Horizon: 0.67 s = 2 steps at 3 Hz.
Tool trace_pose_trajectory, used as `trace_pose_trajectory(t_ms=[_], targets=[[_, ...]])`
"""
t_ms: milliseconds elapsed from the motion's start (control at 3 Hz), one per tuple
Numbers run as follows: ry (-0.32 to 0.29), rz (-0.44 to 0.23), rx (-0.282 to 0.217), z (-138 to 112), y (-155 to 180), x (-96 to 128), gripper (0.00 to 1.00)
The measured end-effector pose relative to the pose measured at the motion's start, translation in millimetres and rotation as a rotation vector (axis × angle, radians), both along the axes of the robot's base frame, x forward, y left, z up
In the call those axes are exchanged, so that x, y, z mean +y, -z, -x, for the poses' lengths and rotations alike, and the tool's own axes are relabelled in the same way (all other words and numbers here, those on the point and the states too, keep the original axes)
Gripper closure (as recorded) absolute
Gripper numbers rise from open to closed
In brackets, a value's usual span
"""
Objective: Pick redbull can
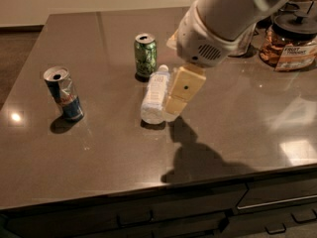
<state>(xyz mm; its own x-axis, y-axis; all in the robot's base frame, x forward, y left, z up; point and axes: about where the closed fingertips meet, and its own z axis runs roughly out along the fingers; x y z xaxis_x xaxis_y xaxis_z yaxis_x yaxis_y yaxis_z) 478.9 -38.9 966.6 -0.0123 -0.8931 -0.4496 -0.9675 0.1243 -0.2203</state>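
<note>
The redbull can (63, 93) stands at the left of the dark counter (99, 157). It is slim, blue and silver with a silver top, dented and leaning a little. My gripper (179, 94) hangs from the white arm (223, 19) above the middle of the counter, just right of a white plastic bottle (154, 94) that lies on its side. The gripper is well to the right of the redbull can and holds nothing that I can see.
A green can (145, 54) stands upright behind the bottle. A glass jar with a label (290, 41) stands at the back right. Drawer fronts (277, 200) run below the counter's front edge.
</note>
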Motion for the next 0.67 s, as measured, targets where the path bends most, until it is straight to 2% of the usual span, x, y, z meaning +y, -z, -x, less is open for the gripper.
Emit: trace_pose_trajectory(t_ms=[667], targets=[[-0.081, -0.116, 0.01, -1, 13, 91, 0.0]])
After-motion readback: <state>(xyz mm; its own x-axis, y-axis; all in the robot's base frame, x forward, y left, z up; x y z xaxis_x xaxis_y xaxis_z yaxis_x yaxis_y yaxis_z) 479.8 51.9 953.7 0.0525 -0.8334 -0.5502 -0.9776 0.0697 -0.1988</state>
